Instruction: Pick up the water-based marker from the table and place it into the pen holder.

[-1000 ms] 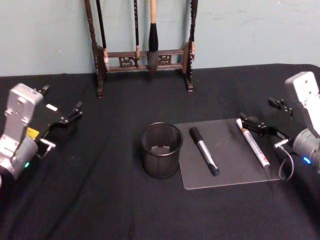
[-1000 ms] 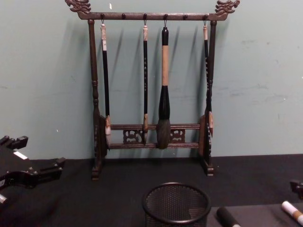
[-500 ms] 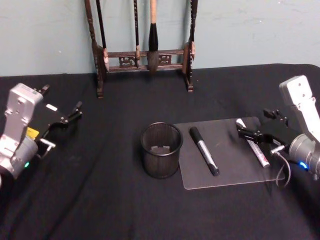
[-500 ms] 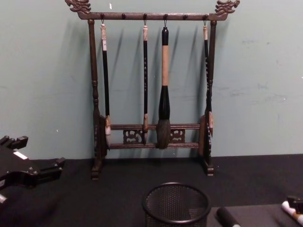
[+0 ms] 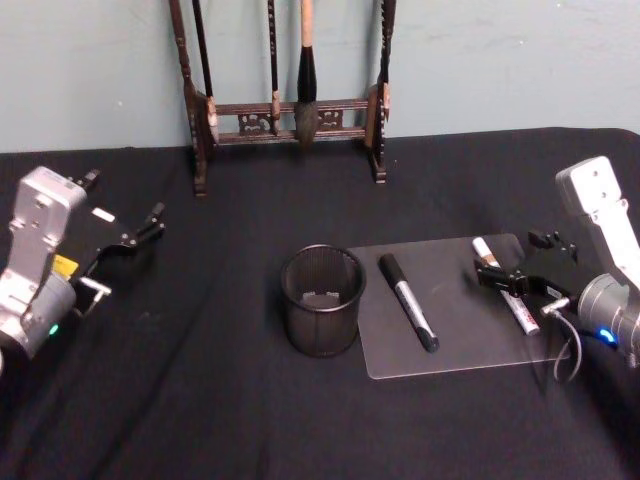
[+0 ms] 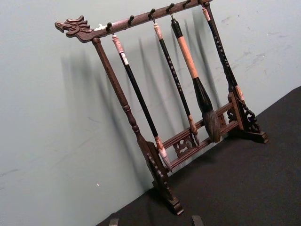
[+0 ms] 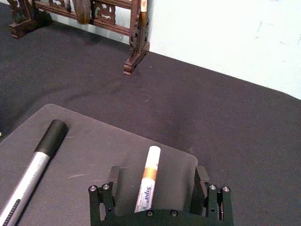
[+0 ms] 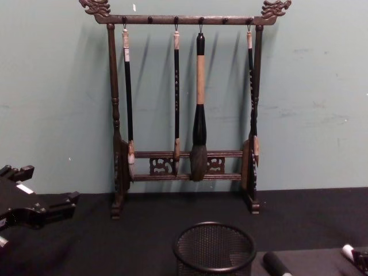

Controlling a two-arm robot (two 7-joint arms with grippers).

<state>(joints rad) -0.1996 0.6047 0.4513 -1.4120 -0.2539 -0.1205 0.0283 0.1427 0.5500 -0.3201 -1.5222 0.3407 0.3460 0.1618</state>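
Observation:
A white water-based marker [image 7: 151,165] with an orange band lies on the right side of a grey mat [image 5: 455,335]; its tip shows at the chest view's edge [image 8: 348,252]. My right gripper [image 7: 157,180] is low over it and open, one finger on each side of the barrel, not closed on it; the head view has the gripper [image 5: 515,272] across the marker [image 5: 485,250]. The pen holder [image 5: 322,300], a black mesh cup [image 8: 214,248], stands upright left of the mat. My left gripper [image 5: 150,222] hangs open at the far left, idle.
A second marker [image 5: 407,300], silver with a black cap [image 7: 51,134], lies on the mat between the pen holder and the white marker. A tall wooden brush rack [image 5: 290,110] with hanging brushes stands at the back by the wall. Black cloth covers the table.
My right gripper has dropped and drawn back along the white marker, from above its far end to straddling its middle. The left arm, both markers and the pen holder have not moved.

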